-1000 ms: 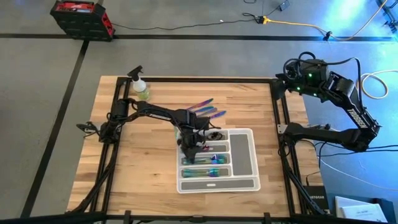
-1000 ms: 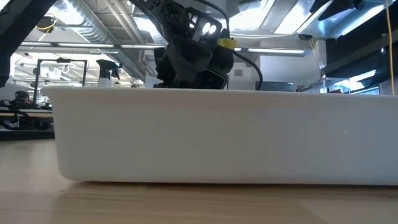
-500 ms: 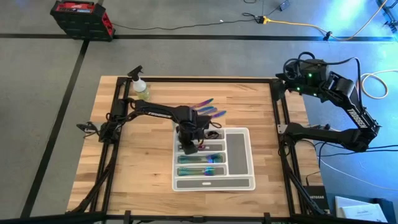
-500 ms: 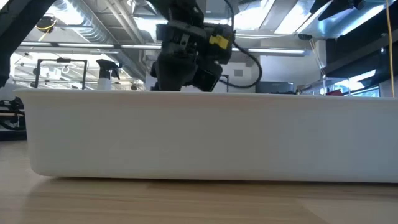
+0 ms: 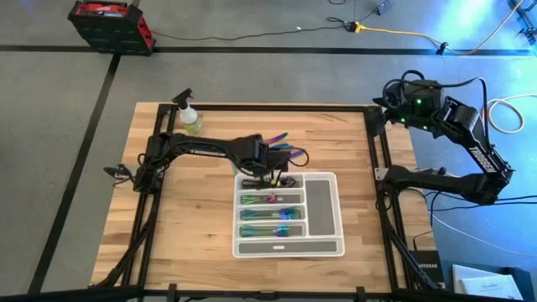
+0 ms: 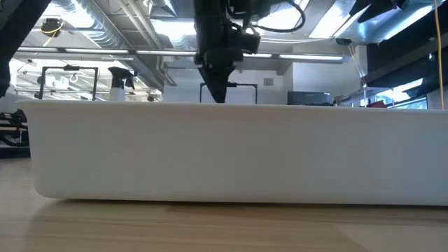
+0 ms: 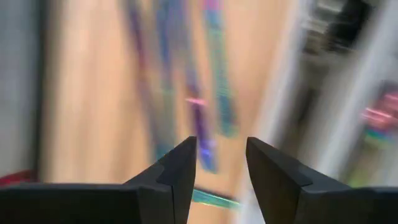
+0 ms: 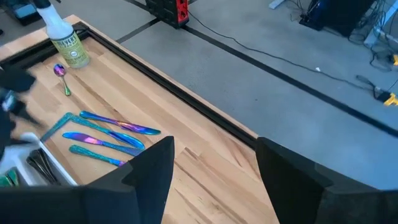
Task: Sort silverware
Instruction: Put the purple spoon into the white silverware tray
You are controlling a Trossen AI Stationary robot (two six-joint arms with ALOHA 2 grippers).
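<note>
Iridescent silverware lies in the lengthwise compartments (image 5: 273, 215) of the white tray (image 5: 323, 248). Several more rainbow pieces (image 5: 285, 149) lie loose on the wood just beyond the tray's far edge and also show in the right wrist view (image 8: 106, 134). A small spoon (image 8: 60, 71) lies beside the spray bottle. My left gripper (image 5: 273, 174) hangs above the tray's far edge, pointing steeply down. In its wrist view the left gripper (image 7: 221, 155) is open with nothing between the fingers. My right gripper (image 8: 214, 146) is open, raised beyond the table's far right corner (image 5: 388, 102).
A yellow-green spray bottle (image 5: 191, 120) stands at the far left of the table. A black frame rail (image 5: 277, 107) runs along the table's far edge. The tray's near wall (image 6: 231, 154) fills the low view, with the left gripper (image 6: 217, 87) above it. Bare wood lies left of the tray.
My left gripper has risen out of the tray, moved toward the far edge over the loose silverware, and turned about its wrist. The tray has slid a little toward the table's left and straightened. My right arm has kept still.
</note>
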